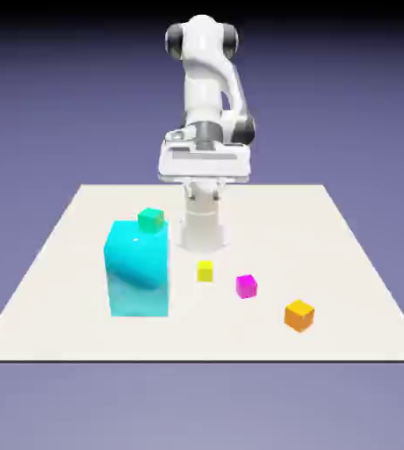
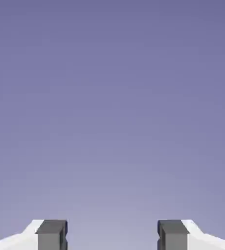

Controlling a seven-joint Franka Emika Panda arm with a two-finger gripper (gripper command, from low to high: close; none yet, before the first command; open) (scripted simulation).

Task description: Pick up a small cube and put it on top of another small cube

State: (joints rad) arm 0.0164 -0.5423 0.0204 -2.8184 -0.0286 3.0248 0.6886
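The small magenta cube (image 1: 246, 286) lies on the table (image 1: 346, 264), right of the middle. The small green cube (image 1: 151, 220) shows at the far top edge of a big cyan block (image 1: 138, 270); whether it rests on the block or stands behind it, I cannot tell. My gripper (image 1: 204, 167) hangs high near the robot's base, well above and behind both cubes. In the hand view my gripper (image 2: 112, 237) is open: the two grey fingertips (image 2: 52, 235) stand wide apart with only the blue-violet backdrop between them.
A small yellow cube (image 1: 205, 271) sits just to the exterior view's left of the magenta one. A small orange cube (image 1: 299, 315) lies nearer the front, to its right. The tall cyan block stands at the left.
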